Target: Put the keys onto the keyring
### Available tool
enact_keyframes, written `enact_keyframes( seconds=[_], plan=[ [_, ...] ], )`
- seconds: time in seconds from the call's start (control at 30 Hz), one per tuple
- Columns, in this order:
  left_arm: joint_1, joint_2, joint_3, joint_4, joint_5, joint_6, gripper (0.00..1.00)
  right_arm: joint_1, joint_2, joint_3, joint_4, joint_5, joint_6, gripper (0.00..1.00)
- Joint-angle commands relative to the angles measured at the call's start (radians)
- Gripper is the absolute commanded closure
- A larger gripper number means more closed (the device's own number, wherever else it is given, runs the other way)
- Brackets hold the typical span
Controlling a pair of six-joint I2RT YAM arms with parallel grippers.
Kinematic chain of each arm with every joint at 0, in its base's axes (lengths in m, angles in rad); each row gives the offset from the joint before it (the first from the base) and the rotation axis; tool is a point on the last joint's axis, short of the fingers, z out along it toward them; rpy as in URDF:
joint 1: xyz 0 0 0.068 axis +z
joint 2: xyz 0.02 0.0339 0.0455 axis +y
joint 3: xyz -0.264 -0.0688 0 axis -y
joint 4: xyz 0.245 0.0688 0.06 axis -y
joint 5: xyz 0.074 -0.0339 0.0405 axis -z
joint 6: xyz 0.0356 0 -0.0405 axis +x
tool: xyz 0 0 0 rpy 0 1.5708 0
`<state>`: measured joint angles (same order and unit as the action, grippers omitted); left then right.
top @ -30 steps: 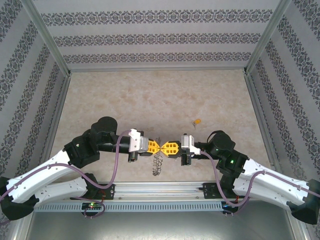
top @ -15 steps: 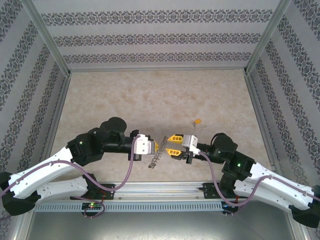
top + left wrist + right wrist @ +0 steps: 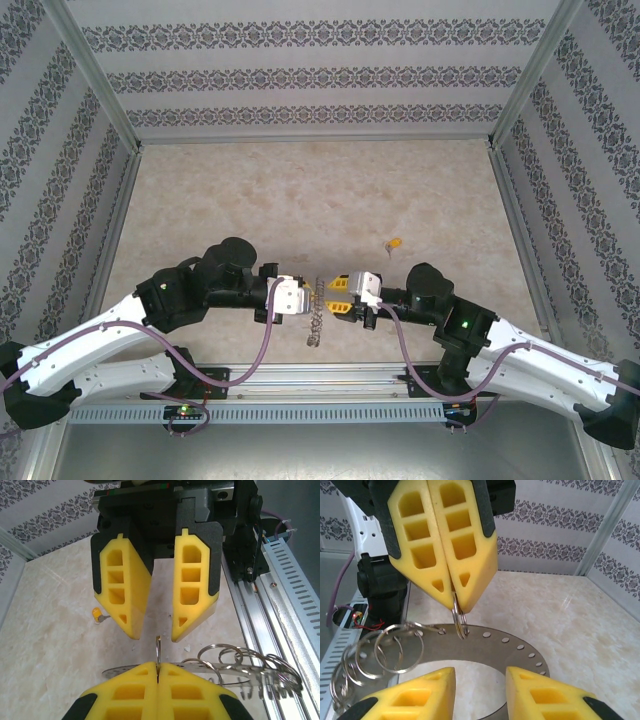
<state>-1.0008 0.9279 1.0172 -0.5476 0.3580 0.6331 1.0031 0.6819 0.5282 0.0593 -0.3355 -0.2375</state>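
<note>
The left end effector (image 3: 454, 602) has its yellow, hollow-celled fingers pressed together on a small wire loop (image 3: 459, 624) at the rim of the keyring (image 3: 492, 642), a flat grey metal ring with punched holes. The right end effector (image 3: 480, 680) faces it with its fingers apart, holding nothing. The tiny orange-headed key (image 3: 396, 241) lies on the marbled surface (image 3: 300, 190), well apart from the keyring.

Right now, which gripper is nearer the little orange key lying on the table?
Right. The right gripper hangs open, nearer the bases and left of the key; the left gripper, shut on a loop of the keyring, is farther left.
</note>
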Motion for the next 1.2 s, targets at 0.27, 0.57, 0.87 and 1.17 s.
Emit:
enact_keyframes(
  seconds=[0.27,0.57,0.87,1.17],
  plan=[
    [-0.012,0.013,0.022,-0.001,0.036,0.02,1.0,-0.006,0.029,0.036,0.087,-0.074,0.019,0.7],
    [-0.012,0.021,0.025,-0.002,0.041,0.02,1.0,-0.006,0.056,0.05,0.12,-0.081,0.005,0.82],
    [-0.012,0.015,0.002,0.045,0.054,0.001,1.0,-0.006,0.065,0.052,0.12,-0.093,-0.003,1.0],
    [0.013,-0.036,-0.1,0.223,0.111,-0.069,0.86,-0.006,0.025,0.034,0.166,-0.144,0.024,1.0]
  ],
)
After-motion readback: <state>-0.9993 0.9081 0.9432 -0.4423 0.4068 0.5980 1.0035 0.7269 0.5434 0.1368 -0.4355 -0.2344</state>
